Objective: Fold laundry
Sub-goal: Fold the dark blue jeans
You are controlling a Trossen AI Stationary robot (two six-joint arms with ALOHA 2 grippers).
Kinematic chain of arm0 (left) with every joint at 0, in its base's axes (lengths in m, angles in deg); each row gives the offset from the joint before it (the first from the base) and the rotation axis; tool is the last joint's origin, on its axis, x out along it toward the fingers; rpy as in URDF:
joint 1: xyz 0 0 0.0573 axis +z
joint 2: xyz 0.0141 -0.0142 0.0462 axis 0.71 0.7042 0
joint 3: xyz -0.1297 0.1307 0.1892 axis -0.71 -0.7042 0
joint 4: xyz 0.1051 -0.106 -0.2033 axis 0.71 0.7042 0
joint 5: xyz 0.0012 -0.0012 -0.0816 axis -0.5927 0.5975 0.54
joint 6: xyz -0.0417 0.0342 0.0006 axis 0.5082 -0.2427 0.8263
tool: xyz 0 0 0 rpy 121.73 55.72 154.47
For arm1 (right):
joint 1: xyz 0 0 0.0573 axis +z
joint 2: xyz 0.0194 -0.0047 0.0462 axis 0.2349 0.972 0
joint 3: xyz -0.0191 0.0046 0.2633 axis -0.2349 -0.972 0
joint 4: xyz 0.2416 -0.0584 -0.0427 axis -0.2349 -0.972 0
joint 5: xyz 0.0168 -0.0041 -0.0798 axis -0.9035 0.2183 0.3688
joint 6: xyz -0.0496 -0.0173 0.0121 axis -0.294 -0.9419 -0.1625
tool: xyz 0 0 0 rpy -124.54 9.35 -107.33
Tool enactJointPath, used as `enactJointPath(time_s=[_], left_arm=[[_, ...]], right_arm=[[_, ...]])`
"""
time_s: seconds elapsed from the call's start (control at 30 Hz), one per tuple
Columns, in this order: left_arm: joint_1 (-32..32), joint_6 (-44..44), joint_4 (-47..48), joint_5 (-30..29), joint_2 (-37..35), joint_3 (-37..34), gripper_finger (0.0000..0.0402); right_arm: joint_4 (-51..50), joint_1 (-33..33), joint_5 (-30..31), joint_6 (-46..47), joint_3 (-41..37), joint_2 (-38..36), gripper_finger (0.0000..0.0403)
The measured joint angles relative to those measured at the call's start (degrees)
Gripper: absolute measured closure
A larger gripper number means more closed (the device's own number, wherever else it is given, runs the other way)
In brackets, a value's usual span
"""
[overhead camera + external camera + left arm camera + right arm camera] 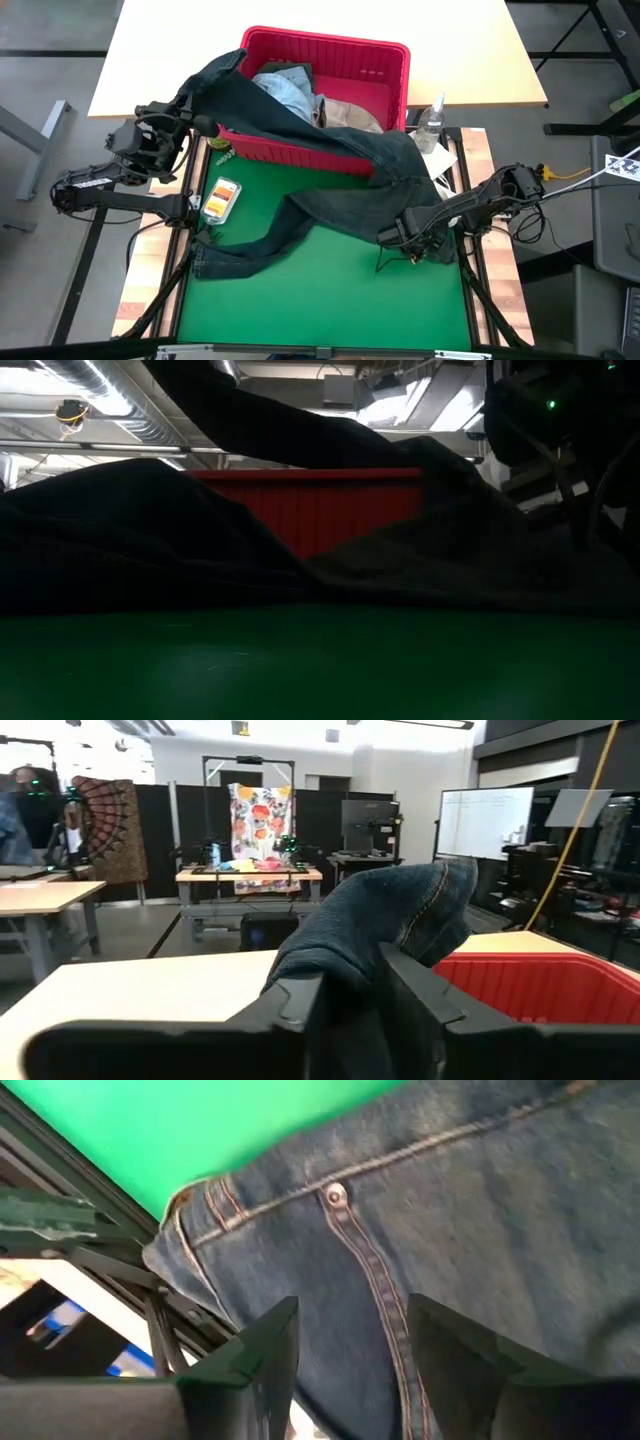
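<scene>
The dark navy jeans [340,190] stretch from the table's far left across the near wall of the red basket [330,40] to the right. One leg [235,255] lies on the green mat [330,300]. My left gripper [352,982] stands raised at the basket's left corner, shut on the other leg's end. My right gripper [350,1315] hangs open over the jeans' waist part [400,1230], pointing down beside a rivet and seam; I cannot tell if it touches. Light blue denim [285,88] and a beige piece [350,112] lie in the basket. My left gripper pinches the end of one jeans leg [400,910] between its two fingers, the denim bunched in the gap. The fingers come level from the table's left. The leg end sticks up past the fingertips, lifted clear. The rest trails over the basket's near wall down to the mat.
A small orange-and-white packet [221,198] lies on the mat's left part. A clear bottle [430,122] and a white sheet [440,158] sit right of the basket. Bare mat lies near the front edge. In the low view the jeans [150,550] hide most of the basket [320,505].
</scene>
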Motion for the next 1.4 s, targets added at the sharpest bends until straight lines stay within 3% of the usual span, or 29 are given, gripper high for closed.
enactJointPath(time_s=[0.23,0.73,1.4], left_arm=[[0.00,0.05,-0.07,-0.52,-0.02,0.00,0.0266],[-1.79,0.17,-1.49,-1.59,-3.84,0.00,0.0262],[-1.79,0.15,-1.38,-1.46,-14.29,0.00,0.0262]], right_arm=[[-0.46,0.00,1.46,0.00,0.00,-7.15,0.0217],[0.46,-0.02,12.73,3.70,0.00,-24.44,0.0217],[6.30,-0.02,15.24,8.85,0.02,-26.69,0.0217]])
